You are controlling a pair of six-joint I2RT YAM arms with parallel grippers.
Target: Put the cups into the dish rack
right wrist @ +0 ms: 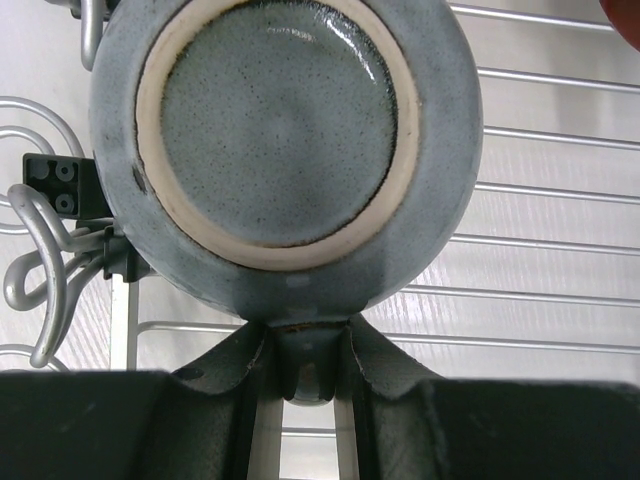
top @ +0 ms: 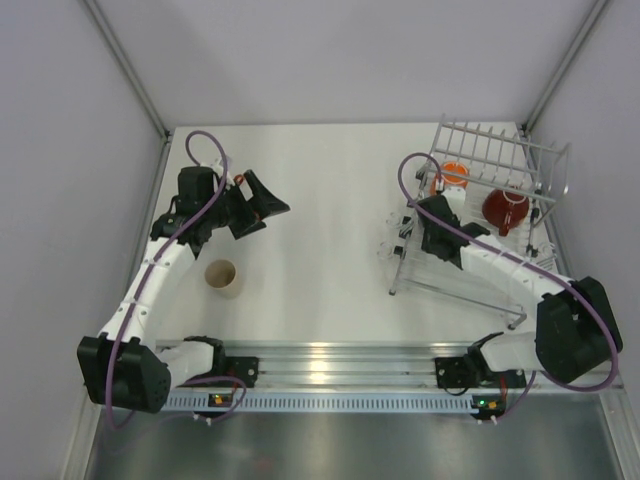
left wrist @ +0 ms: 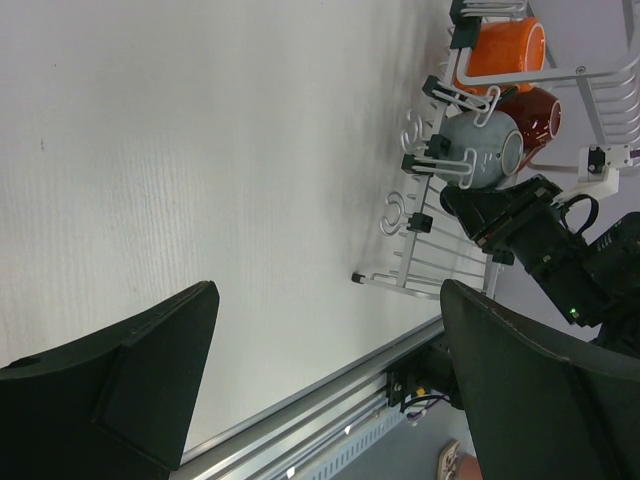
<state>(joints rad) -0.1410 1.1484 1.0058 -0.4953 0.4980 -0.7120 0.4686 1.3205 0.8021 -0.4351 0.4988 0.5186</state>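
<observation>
Overhead view, wrist close-ups, dish rack point(top: 497, 148) shared

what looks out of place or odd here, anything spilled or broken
Nothing spilled or broken. The only stray is the cream cup, standing alone on the left side of the table, far from the dish rack. The grey mug is pinched by its handle in the right claw over the rack, which fits loading.

I worked in a robot lab cell: a white table point(top: 320, 250) boxed in by plain pale panels point(top: 330, 50) on aluminium posts point(top: 125, 65), my arms point(top: 150, 280) bolted to a metal rail point(top: 340, 360) at its near edge, purple cables point(top: 205, 133) looping along them
</observation>
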